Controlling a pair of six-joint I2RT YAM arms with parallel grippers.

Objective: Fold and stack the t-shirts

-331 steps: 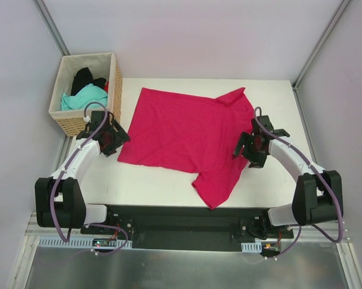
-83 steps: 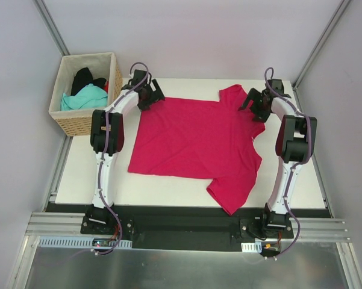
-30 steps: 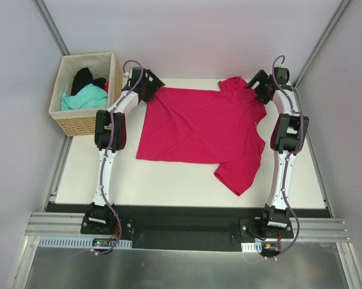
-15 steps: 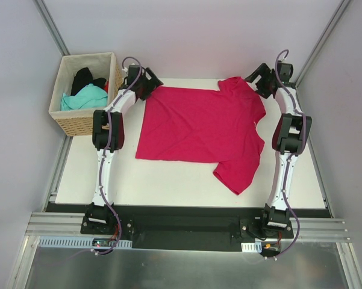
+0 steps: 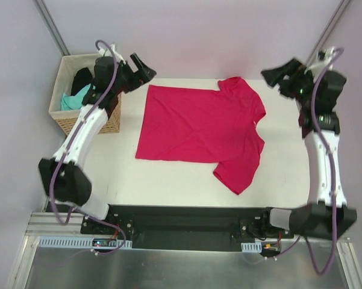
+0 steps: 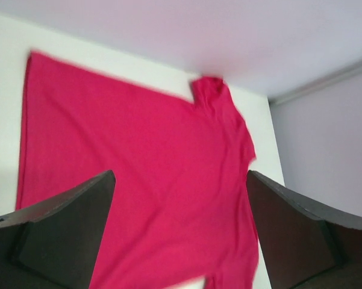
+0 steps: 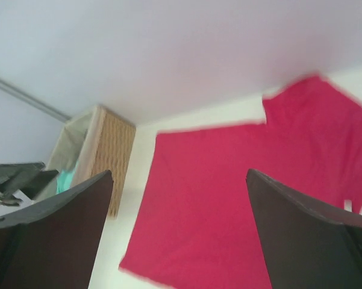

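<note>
Inspection of the work area, both arms raised.

Crimson-pink shirt: lies spread open on the white surface, in its far middle part. The hem faces the left side and the neck faces the right. One sleeve points to the far edge and the other toward the near edge. The cloth is mostly flat with light creases. A small white label shows at the neck.

Wicker basket: stands just off the far left corner of the surface. The teal shirt and the black shirt lie bunched inside it.

Left jaws: held in the air over the far left corner, next to the basket and clear of the cloth. They are spread wide with nothing between them. In the left wrist view both fingers frame the crimson-pink shirt well below.

Right jaws: held in the air over the far right corner, apart from the shirt's far sleeve. They are spread wide and hold nothing. In the right wrist view the fingers frame the shirt and the basket beyond.

No shirt is folded or stacked.
</note>
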